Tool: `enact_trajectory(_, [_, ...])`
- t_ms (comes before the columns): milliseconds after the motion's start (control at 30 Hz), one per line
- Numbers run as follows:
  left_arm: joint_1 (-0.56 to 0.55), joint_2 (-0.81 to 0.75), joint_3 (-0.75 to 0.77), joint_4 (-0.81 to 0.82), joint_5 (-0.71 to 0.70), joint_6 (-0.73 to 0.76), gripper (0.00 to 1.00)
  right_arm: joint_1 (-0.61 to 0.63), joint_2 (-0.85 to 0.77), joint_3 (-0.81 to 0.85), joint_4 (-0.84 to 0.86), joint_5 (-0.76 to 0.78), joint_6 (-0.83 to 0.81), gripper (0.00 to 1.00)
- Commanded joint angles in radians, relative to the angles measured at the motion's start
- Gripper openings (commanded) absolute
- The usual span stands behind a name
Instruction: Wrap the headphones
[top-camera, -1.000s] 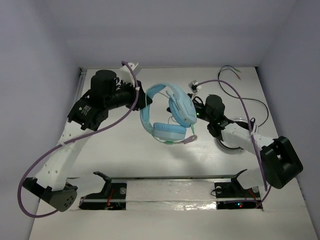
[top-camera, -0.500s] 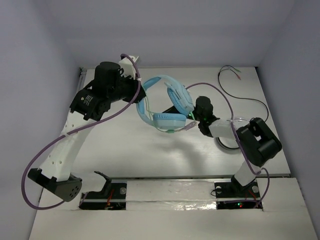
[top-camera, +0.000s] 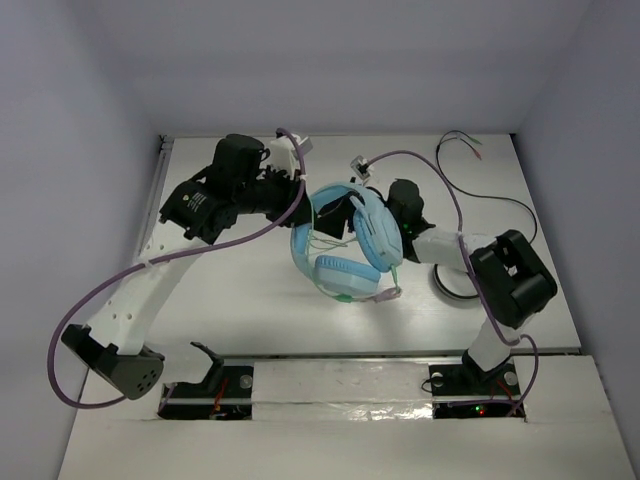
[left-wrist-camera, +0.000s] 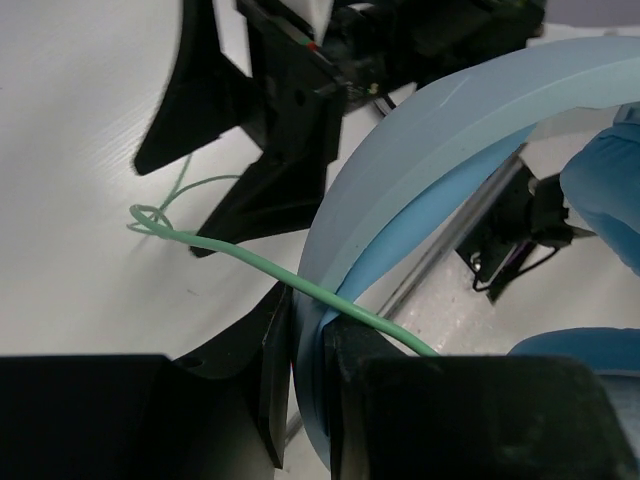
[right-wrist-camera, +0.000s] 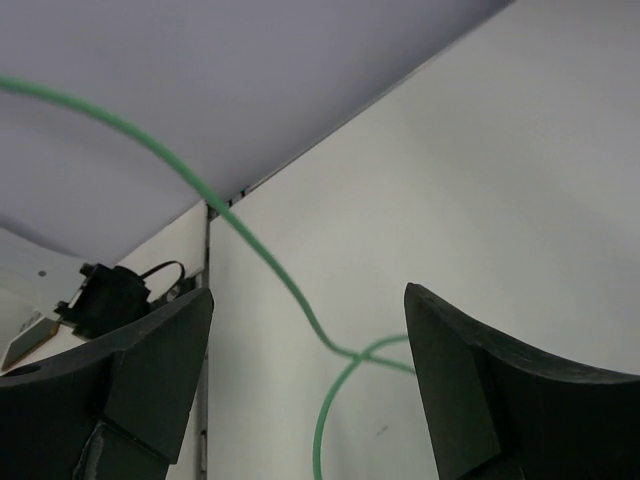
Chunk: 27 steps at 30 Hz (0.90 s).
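Observation:
The light blue headphones hang above the middle of the table, one padded ear cup low, the other tilted beside my right gripper. My left gripper is shut on the arched headband; in the left wrist view both fingers press its edge. The thin pale green cable runs over that grip and loops down toward the table. My right gripper stands open just behind the upper ear cup. In the right wrist view a loop of the green cable lies between its spread fingers, touching neither.
A thin black cable with coloured tips trails across the back right of the table. A round black-and-white coil lies under my right forearm. A metal rail runs along the near edge. Grey walls close the back and sides.
My right gripper has opened and its arm has folded in toward the centre. My left gripper has carried the headphones to the right and a little nearer.

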Motion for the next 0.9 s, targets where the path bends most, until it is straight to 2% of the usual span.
enact_trajectory(0, [-0.024,0.008,0.035,0.064,0.121,-0.039,0.00,0.016,0.046,0.098,0.049,-0.148,0.006,0.83])
enact_trajectory(133, [-0.060,0.030,0.038,0.060,0.113,-0.039,0.00,0.038,0.092,0.135,0.106,-0.147,0.070,0.78])
enact_trajectory(200, [-0.070,0.015,0.028,0.070,0.107,-0.047,0.00,0.038,0.104,0.129,0.194,-0.142,0.112,0.57])
enact_trajectory(233, [-0.070,0.010,0.022,0.075,0.103,-0.050,0.00,0.038,0.106,0.121,0.213,-0.130,0.130,0.40])
enact_trajectory(267, [-0.070,0.002,0.008,0.076,0.092,-0.050,0.00,0.038,0.093,0.098,0.227,-0.084,0.132,0.14])
enact_trajectory(333, [-0.070,-0.022,-0.015,0.075,0.063,-0.047,0.00,0.029,0.070,0.078,0.215,-0.024,0.105,0.00])
enact_trajectory(433, [-0.070,-0.062,-0.093,0.061,0.019,-0.045,0.00,-0.001,-0.015,0.063,0.128,0.164,0.053,0.00])
enact_trajectory(600, [-0.070,-0.139,-0.196,0.038,-0.091,-0.039,0.00,-0.059,-0.176,0.064,-0.090,0.381,-0.041,0.00])
enact_trajectory(700, [-0.070,-0.165,-0.219,0.049,-0.120,-0.047,0.00,-0.068,-0.242,0.084,-0.228,0.428,-0.125,0.00])
enact_trajectory(867, [-0.070,-0.174,-0.207,0.090,-0.106,-0.063,0.00,-0.068,-0.296,0.031,-0.255,0.405,-0.133,0.00])
